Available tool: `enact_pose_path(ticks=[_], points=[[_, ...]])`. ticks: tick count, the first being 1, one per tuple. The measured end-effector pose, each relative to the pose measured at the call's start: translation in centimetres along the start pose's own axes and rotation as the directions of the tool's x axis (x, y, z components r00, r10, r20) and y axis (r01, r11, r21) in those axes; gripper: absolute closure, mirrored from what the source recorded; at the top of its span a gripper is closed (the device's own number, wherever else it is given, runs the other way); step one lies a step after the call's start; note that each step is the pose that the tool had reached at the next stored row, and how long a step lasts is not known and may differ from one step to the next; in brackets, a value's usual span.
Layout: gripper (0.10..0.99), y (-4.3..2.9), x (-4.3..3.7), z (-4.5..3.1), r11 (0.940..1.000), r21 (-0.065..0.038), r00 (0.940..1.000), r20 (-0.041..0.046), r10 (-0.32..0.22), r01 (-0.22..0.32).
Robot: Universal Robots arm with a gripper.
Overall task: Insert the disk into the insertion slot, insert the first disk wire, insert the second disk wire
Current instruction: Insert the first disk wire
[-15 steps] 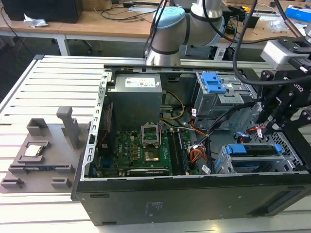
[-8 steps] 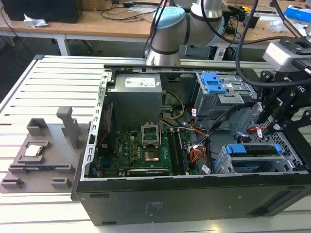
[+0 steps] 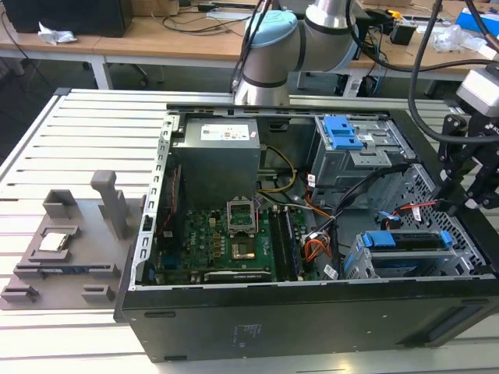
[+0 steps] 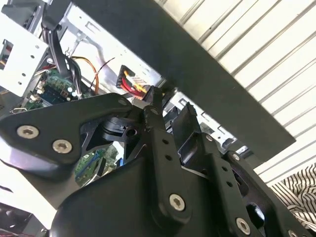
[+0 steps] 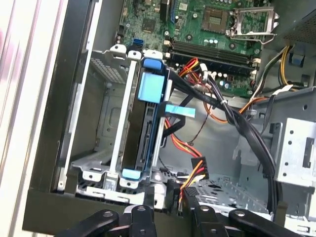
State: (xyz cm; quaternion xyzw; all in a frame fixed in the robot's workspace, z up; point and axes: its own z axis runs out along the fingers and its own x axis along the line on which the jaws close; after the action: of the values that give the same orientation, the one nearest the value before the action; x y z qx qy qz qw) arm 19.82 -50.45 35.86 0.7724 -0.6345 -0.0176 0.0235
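The disk [image 3: 409, 240] in its bright blue carrier sits inside the insertion slot [image 3: 357, 263], a low grey metal cage at the case's front corner on the exterior view's right. The first wrist view shows the disk [image 5: 148, 123] standing on edge in that cage [image 5: 98, 143]. My gripper [image 3: 456, 204] hangs just beyond the cage, by the case's wall. In both wrist views its fingers [image 5: 170, 195] stand part open at a black wire connector [image 5: 193, 174] with red, yellow and black leads [image 4: 132, 83]. The connector lies clear of the disk.
The open case holds a motherboard [image 3: 226, 241], a power supply [image 3: 217, 152] and a taller grey cage with a blue latch [image 3: 343, 132]. Loose black and orange cables [image 5: 232, 113] cross between board and cages. A grey fixture plate [image 3: 62, 241] lies outside the case.
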Motion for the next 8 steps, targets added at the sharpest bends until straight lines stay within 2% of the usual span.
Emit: enact_pose_path(ticks=[6, 7, 8], points=[[0.725, -0.28, 0.03, -0.02, 1.0000, 0.000, 1.0000, -0.0012, 0.000, 0.000], [0.725, -0.16, -0.01, -0.01, 1.0000, -0.001, 1.0000, -0.0020, 0.000, 0.000], [0.725, 0.25, -0.10, 0.02, 1.0000, -0.001, 1.0000, -0.0050, 0.000, 0.000]])
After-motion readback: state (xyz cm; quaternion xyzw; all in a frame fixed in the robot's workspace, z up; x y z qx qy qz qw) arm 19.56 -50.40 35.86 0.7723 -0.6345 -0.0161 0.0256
